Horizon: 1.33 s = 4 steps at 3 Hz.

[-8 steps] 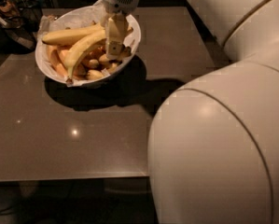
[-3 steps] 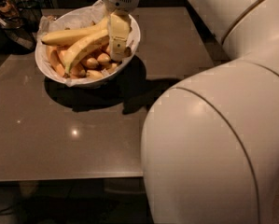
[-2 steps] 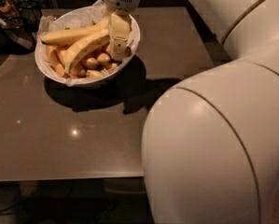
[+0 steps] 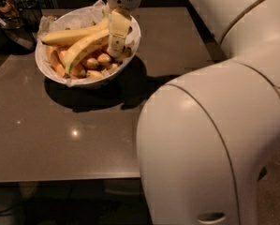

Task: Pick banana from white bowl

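Gripper (image 4: 115, 48) points straight down into the right side of the bowl (image 4: 40, 61), its tip low among the fruit; whether it is released or clamped on anything cannot be told, since its tip merges with the bananas behind it. It covers the right end of the banana (image 4: 69, 35), which lies across the top of the heap, running from the bowl's left rim toward the gripper. Just below it lies a thicker banana (image 4: 85, 48), also meeting the gripper, with small bananas (image 4: 90, 62) underneath. Crinkled paper (image 4: 78, 18) lines the bowl, which stands at the counter's (image 4: 83, 139) far left corner. The wrist is cut off at the top edge, and the arm's bulky white shell (image 4: 210, 139) hides the counter's near right corner
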Tool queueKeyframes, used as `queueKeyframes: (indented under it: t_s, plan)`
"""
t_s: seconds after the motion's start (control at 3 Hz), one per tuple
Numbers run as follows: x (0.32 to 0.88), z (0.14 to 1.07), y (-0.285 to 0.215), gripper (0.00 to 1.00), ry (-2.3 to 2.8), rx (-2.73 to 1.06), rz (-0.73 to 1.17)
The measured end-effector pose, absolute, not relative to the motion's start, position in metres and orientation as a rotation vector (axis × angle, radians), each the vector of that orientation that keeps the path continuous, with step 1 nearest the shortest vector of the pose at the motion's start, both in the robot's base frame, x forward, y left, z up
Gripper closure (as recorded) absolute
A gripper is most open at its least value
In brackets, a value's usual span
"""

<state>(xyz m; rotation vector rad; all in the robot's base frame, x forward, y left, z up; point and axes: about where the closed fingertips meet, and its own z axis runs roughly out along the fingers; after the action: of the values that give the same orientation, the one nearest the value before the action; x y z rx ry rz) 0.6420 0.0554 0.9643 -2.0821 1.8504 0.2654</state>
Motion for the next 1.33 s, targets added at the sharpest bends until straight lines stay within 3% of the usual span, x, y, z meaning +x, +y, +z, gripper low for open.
queueKeyframes:
  t_s: [0.67, 1.0, 1.33]
  plan:
    - [0.649, 0.944, 0.069, 0.0, 1.891, -2.085, 0.344]
    - [0.647, 0.942, 0.074, 0.17, 1.899, -2.094, 0.366]
    - [0.647, 0.951, 0.074, 0.42, 1.899, -2.094, 0.366]
